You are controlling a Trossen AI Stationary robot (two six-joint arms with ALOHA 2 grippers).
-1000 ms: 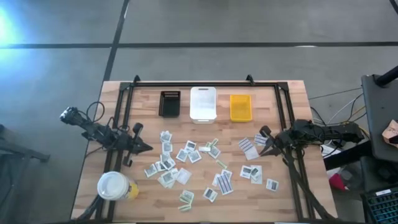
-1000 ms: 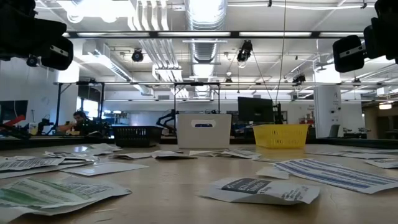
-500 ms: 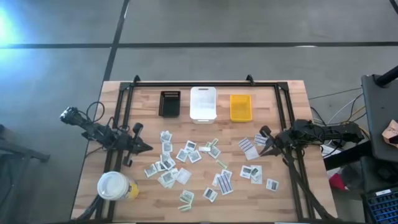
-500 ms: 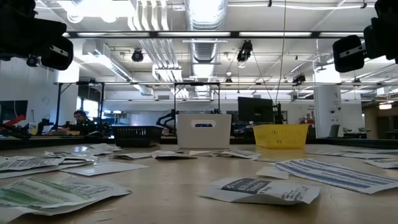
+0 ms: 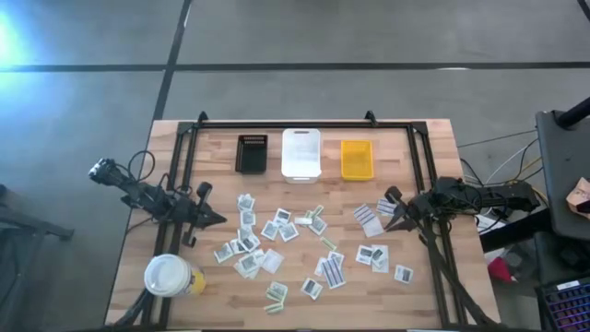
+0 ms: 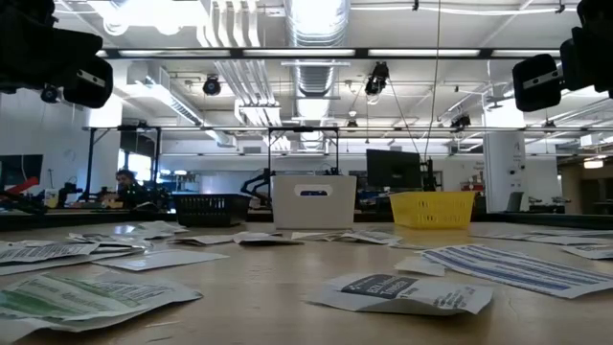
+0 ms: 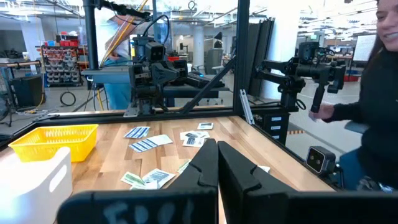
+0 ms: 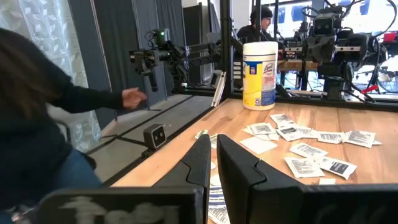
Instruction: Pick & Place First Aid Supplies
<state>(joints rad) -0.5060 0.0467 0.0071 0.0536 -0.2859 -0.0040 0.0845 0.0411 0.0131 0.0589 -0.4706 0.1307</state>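
Observation:
The first aid supplies (image 5: 281,242) are many small flat paper packets lying scattered flat over the middle of the wooden table (image 5: 433,138). They also show in the low view as packets (image 6: 395,291) and in both wrist views as packets (image 7: 148,144) (image 8: 314,151). My left gripper (image 5: 219,219) hovers level at the table's left side, shut, fingers (image 7: 205,168) pointing toward the packets. My right gripper (image 5: 390,196) hovers level at the right side, shut and empty, its fingers (image 8: 233,163) pointing toward the packets. Neither touches anything.
A black bin (image 5: 251,153), a white bin (image 5: 301,153) and a yellow bin (image 5: 357,159) stand in a row at the far edge. A large white-lidded canister (image 5: 169,275) stands at the near left corner. A dark-sleeved person (image 8: 43,130) stands beside the table.

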